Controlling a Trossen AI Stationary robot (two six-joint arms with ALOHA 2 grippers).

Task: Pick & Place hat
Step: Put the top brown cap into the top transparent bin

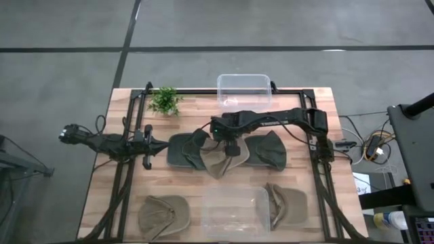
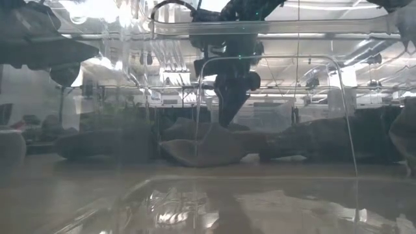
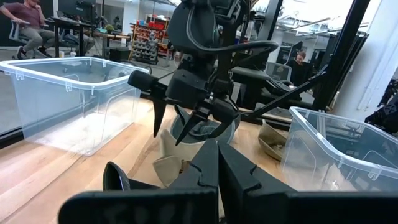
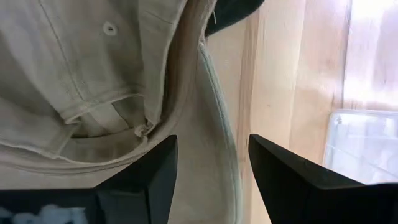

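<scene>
A tan hat (image 1: 218,163) lies on the table's middle, between two dark green hats (image 1: 184,150) (image 1: 270,150). My right gripper (image 1: 229,146) hangs over it, pointing down and open. In the right wrist view the right gripper (image 4: 211,140) has its fingers on either side of the tan hat's brim (image 4: 214,106), next to the crown (image 4: 93,81). In the left wrist view its fingertips (image 3: 157,130) end just above the tan hat (image 3: 171,165). My left gripper (image 1: 154,144) waits shut at the table's left, level with the hats and aimed at them.
One clear plastic bin (image 1: 244,88) stands at the far edge and another (image 1: 234,210) at the near edge. Two more tan hats (image 1: 163,213) (image 1: 285,203) lie beside the near bin. A small green plant (image 1: 165,99) stands far left. Bare wood shows around the left gripper.
</scene>
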